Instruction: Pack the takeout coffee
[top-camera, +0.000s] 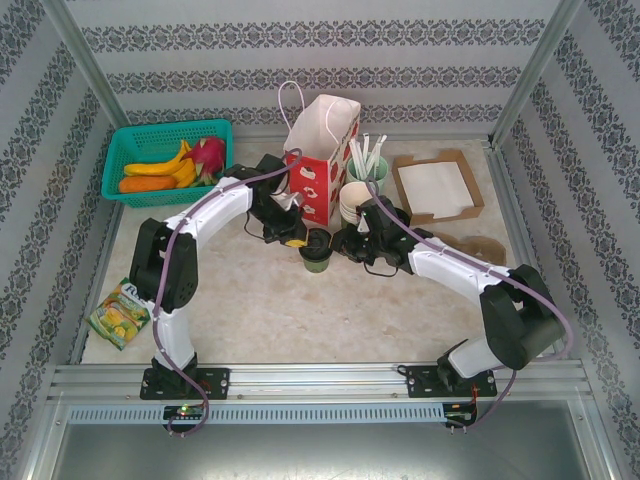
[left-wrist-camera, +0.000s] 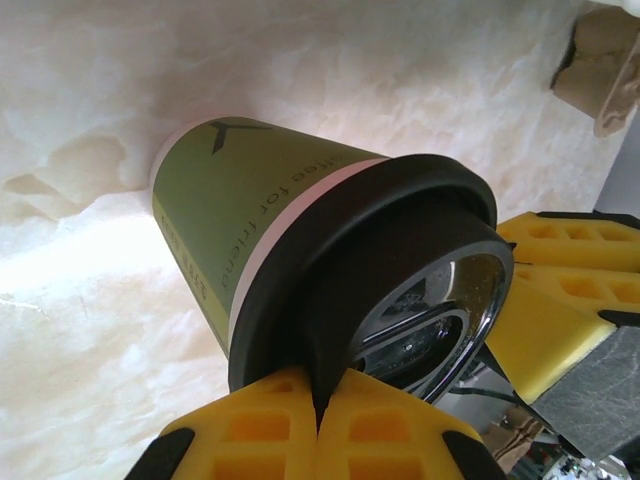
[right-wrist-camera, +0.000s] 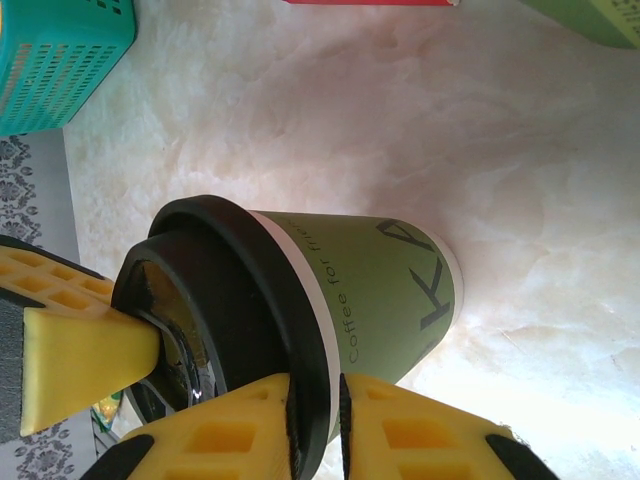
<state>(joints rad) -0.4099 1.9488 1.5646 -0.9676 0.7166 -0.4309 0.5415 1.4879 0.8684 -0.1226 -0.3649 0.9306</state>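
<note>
Both arms (top-camera: 215, 205) bend inward over the table (top-camera: 260, 310) to the coffee (top-camera: 317, 255), right hand (right-wrist-camera: 315, 405) pinching its lid (right-wrist-camera: 230, 290) rim, left hand (left-wrist-camera: 320, 400) closed with tips against the lid.

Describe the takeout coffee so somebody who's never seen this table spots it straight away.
Find the tall red paper bag at the back of the table. Just before it stands the takeout coffee, a short green cup. Only it has a black lid; the stacked cups nearby are lidless.
</note>
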